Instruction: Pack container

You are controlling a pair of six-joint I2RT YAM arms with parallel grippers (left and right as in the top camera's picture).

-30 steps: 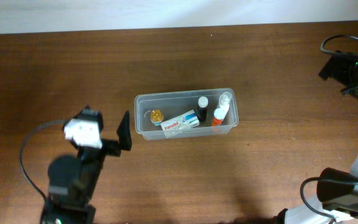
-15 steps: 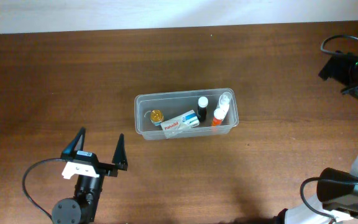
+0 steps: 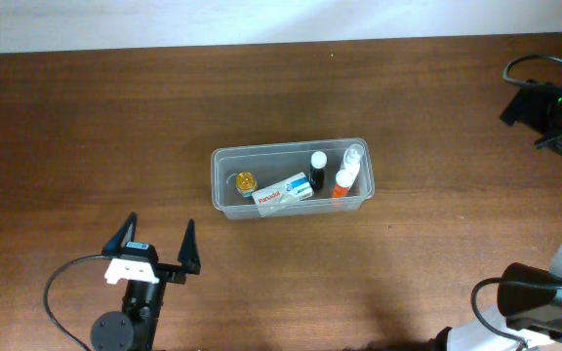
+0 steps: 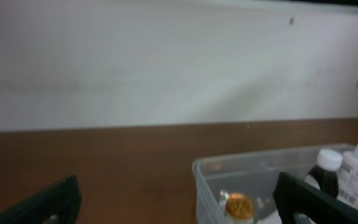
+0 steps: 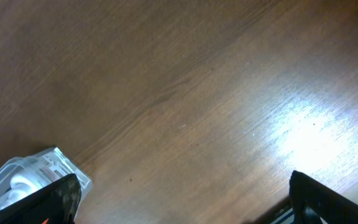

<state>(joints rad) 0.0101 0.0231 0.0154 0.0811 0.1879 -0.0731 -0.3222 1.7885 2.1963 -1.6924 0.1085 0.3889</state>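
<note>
1. Currently, the clear rectangular plastic container (image 3: 217, 185) sits mid-way across the brown wooden counter (image 3: 427, 107). It holds a white medicine box (image 3: 285, 191), a gold-capped jar (image 3: 246, 181) and three small bottles (image 3: 341, 182) at its right end.
2. The left tool (image 3: 160, 224) stands well apart from the container, toward the near-left, jaws spread wide and gripping nothing.
3. The right tool (image 5: 180, 180) is likewise spread wide and empty above bare counter. One container corner shows at the lower left of its wrist view.
4. Packing appears complete: no loose item is visible on the counter.
5. Park both arms clear of the rim and avoid nudging the container.
</note>
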